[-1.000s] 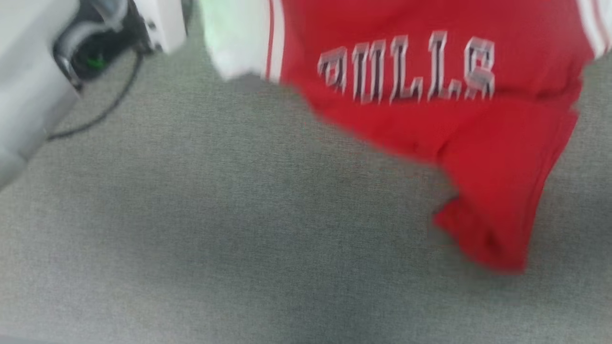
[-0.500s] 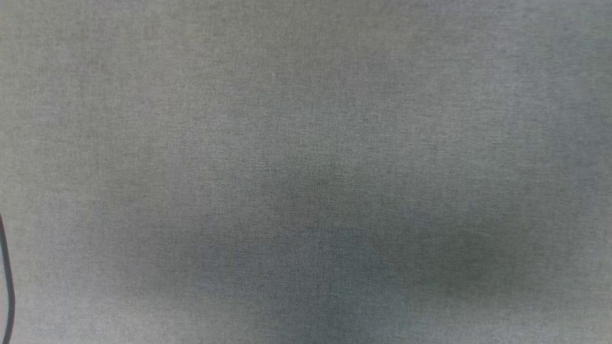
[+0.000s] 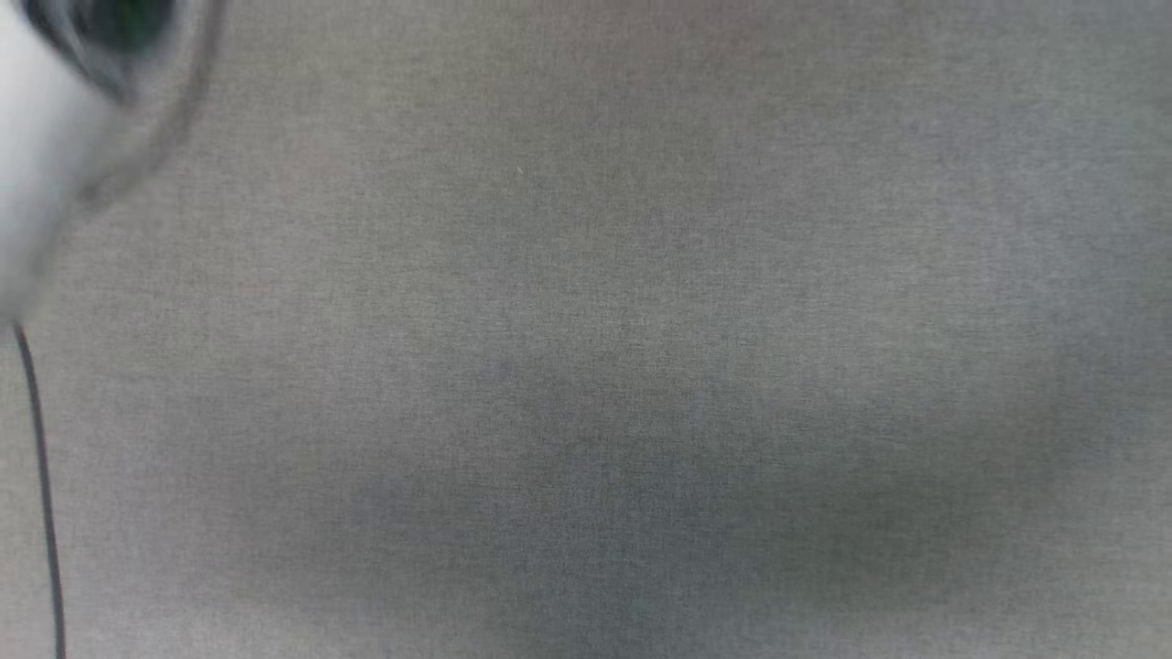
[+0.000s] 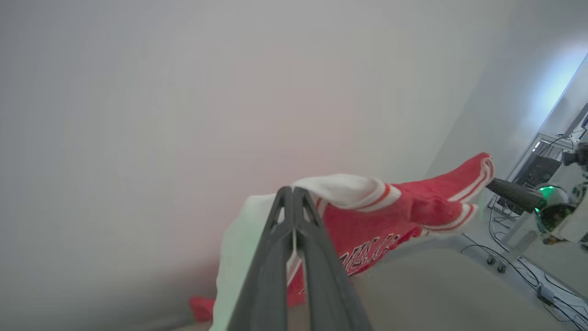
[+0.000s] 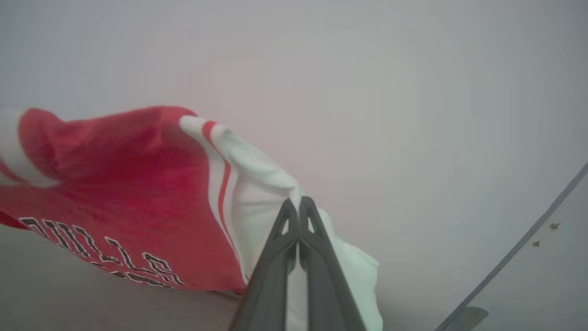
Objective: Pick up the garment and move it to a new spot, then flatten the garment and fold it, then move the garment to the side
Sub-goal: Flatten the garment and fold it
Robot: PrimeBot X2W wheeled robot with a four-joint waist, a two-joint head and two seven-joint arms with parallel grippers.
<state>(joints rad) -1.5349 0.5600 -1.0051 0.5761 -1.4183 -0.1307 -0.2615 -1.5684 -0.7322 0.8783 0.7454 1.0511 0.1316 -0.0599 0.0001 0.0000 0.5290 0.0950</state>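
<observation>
The left gripper [image 4: 294,192] was seen with its two dark fingers pressed together, and the garment [image 4: 367,225] was pinched at their tips by a fold of its white panel. The right gripper [image 5: 299,203] was likewise closed tight, with the white panel caught at its fingertips and draped down past them. The garment, a red jersey with block lettering and white striped trim, was held up off the grey cloth-covered surface [image 4: 436,289] and stretched between the two grippers. From the left gripper's tips it ran out ahead and towards the other arm. From the right gripper's tips it spread away to one side, with the lettering hanging lowest. Whether its bottom edge brushed the surface below the fingers could not be told. In the head view the grey surface was shown, with a blurred pale forearm [image 3: 37,183] and a thin black cable [image 3: 41,494] at the left edge.

The pick-up was judged done, and the carry to a new spot was taken to be the step in hand. Nothing was laid down yet. The placing, the flattening, the folding and the final move to the side were all judged to be left
</observation>
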